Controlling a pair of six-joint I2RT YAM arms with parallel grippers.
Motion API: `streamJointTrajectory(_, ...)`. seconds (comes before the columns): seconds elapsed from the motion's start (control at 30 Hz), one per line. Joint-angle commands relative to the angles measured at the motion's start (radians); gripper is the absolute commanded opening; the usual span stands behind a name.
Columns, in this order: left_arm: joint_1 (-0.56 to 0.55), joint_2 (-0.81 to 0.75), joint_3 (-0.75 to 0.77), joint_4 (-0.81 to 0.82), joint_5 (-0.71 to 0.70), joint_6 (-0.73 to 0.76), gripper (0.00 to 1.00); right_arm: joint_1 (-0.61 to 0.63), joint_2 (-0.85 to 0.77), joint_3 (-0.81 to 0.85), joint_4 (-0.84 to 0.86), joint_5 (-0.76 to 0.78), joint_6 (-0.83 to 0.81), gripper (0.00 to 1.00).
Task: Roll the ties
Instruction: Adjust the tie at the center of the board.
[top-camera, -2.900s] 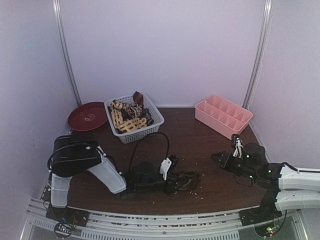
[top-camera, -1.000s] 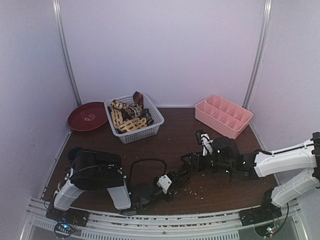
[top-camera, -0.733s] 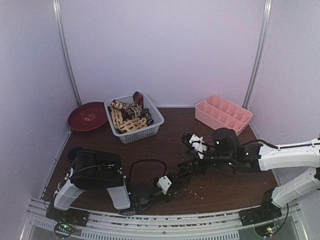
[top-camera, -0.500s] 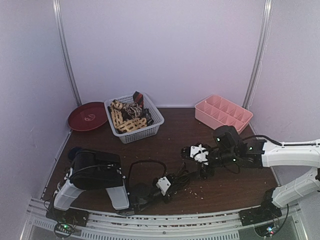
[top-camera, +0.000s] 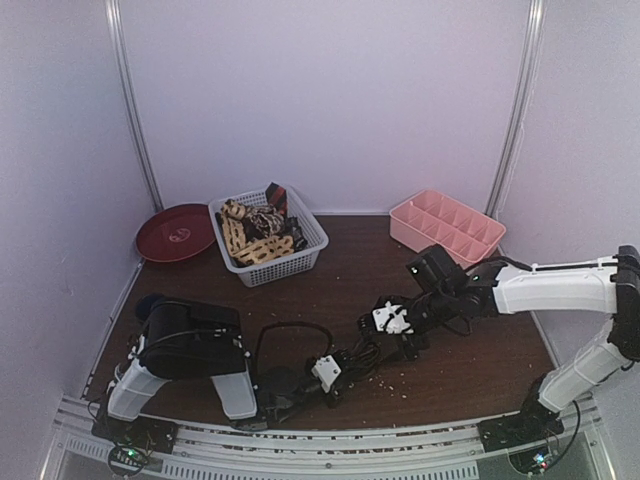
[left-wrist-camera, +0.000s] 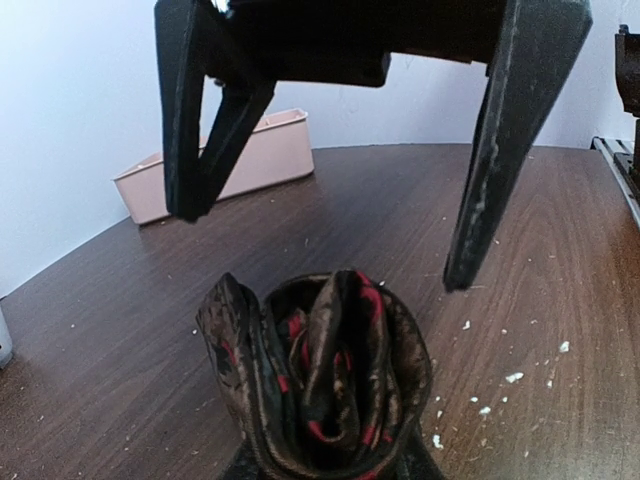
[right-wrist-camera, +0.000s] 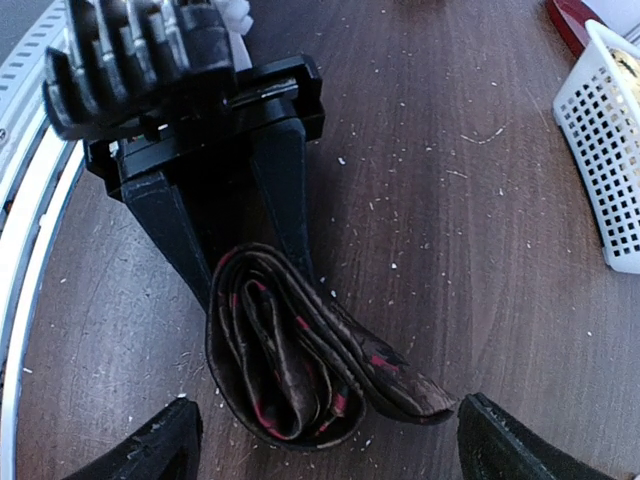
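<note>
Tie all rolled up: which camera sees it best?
Right wrist: it looks down on most of the tie, with its folds and red flecks. Left wrist shows only one end, close up. Top view shows a small dark lump.

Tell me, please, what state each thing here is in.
rolled tie: rolled up, outer end loose, held in left gripper.
left gripper: shut on rolled tie.
right gripper: open wide, facing rolled tie.
other ties: heaped in white basket.
pink divider tray: empty.
</note>
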Motion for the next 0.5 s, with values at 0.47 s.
streamJointTrajectory(0.47,-0.003,0.055,-0.046,0.119,0.037,0.022,0.24,-0.001,0.289,0.142,-0.088,-0.011,-0.156,0.83)
